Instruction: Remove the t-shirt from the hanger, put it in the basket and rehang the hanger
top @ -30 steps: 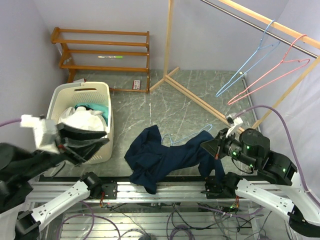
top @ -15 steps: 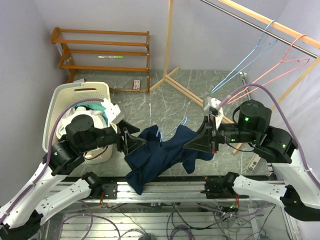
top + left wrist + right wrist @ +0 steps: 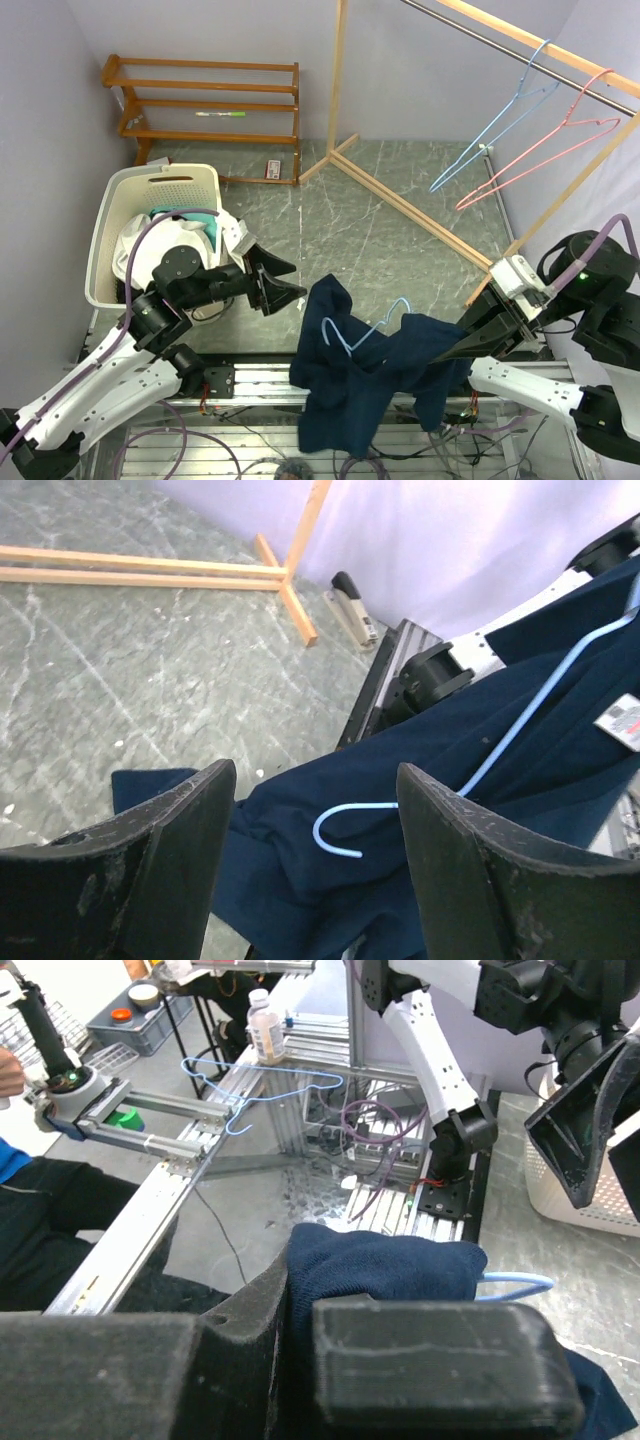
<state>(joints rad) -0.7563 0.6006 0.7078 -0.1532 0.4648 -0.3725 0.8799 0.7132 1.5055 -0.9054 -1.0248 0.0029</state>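
T-shirt (image 3: 362, 392), one; hanger (image 3: 500, 752) inside it, one; laundry basket (image 3: 165, 172), one.

Navy t-shirt (image 3: 350, 400) hangs, seemingly around blue hanger (image 3: 540, 710).

We see the t-shirt (image 3: 345, 400) hanging down past the near edge of the table (image 3: 400, 230), between the two arms. The hanger (image 3: 365, 805) is inside the t-shirt, and its hook pokes out on top. The left gripper (image 3: 298, 280) is just beside the t-shirt, on its left. The right gripper (image 3: 460, 348) is on the right side of the t-shirt and touches it. Behind the left arm sits the basket (image 3: 105, 225), with clothes (image 3: 165, 245) in it. Farther back on the left stands the shelf (image 3: 205, 95), with a pen (image 3: 220, 114) on it. At the back right, two more hangers (image 3: 478, 140) hang from the rail (image 3: 560, 52).
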